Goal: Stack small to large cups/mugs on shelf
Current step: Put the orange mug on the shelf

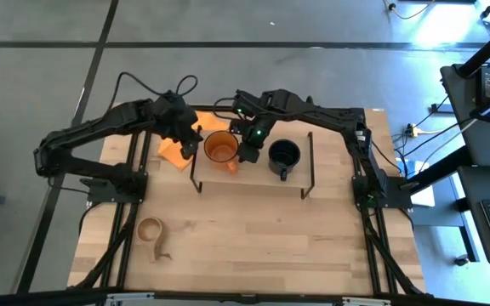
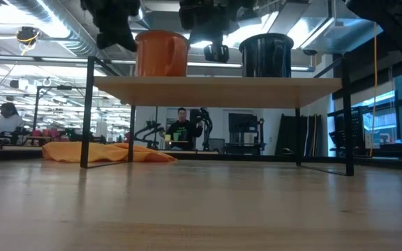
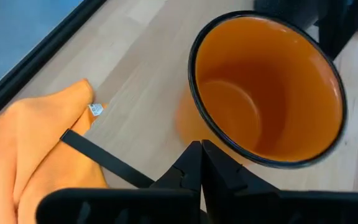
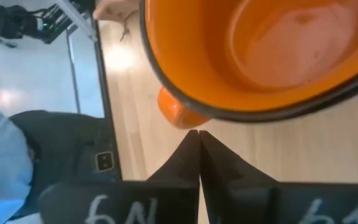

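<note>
The orange mug (image 1: 221, 149) stands upright on the shelf (image 1: 253, 183), on its left half. The dark mug (image 1: 284, 155) stands upright to its right. The tan wooden cup (image 1: 151, 231) rests on the table near the near-left corner, handle pointing to the near edge. My left gripper (image 1: 196, 144) is shut, level with the orange mug's left side (image 3: 194, 127). My right gripper (image 1: 247, 153) is shut between the two mugs, its tips by the orange mug's handle (image 4: 179, 113). In the low view both mugs (image 2: 161, 54) (image 2: 265, 54) sit on the shelf board (image 2: 215, 90). My left gripper's shut fingertips (image 3: 201, 149) point at the orange mug's outer wall high on its left side; I cannot tell whether they touch it. My right gripper's shut fingertips (image 4: 198, 135) stand just beside the orange mug's handle, coming from the right; I cannot tell whether they touch it.
A flat orange cloth (image 1: 175, 146) lies on the table under and left of the shelf's left end, below my left arm. The shelf's black wire legs (image 1: 196, 183) (image 1: 306, 189) stand on the table. Bare tabletop (image 1: 270, 246) lies in front of the shelf. A person (image 2: 180, 129) is far behind.
</note>
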You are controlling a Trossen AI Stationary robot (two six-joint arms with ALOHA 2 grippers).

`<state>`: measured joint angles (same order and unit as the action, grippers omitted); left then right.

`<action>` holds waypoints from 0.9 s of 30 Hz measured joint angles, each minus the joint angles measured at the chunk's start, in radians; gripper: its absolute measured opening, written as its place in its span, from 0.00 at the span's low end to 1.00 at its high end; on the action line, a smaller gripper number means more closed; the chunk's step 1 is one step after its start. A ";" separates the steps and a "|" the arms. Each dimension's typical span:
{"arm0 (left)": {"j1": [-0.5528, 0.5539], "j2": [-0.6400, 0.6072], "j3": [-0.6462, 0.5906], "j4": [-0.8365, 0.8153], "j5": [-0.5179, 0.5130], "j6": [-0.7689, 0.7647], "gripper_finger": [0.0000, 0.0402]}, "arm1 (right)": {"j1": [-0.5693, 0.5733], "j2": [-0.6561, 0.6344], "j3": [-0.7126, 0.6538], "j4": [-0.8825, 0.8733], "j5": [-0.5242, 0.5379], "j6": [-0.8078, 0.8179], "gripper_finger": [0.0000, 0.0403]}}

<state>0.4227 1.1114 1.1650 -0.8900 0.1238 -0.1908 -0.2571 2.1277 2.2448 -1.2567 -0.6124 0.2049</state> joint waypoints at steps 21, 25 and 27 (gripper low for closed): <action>-0.060 -0.010 0.000 0.003 -0.065 -0.016 0.00 | 0.076 0.034 0.001 0.219 0.008 0.136 0.00; -0.060 -0.010 0.000 0.003 -0.065 -0.009 0.00 | 0.079 0.035 0.001 0.226 0.008 0.154 0.01; -0.056 -0.010 0.000 0.004 -0.065 0.005 0.00 | 0.079 0.035 0.001 0.243 0.009 0.159 0.01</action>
<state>0.3663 1.1015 1.1652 -0.8860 0.0593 -0.1858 -0.1783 2.1624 2.2456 -1.0141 -0.6033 0.3641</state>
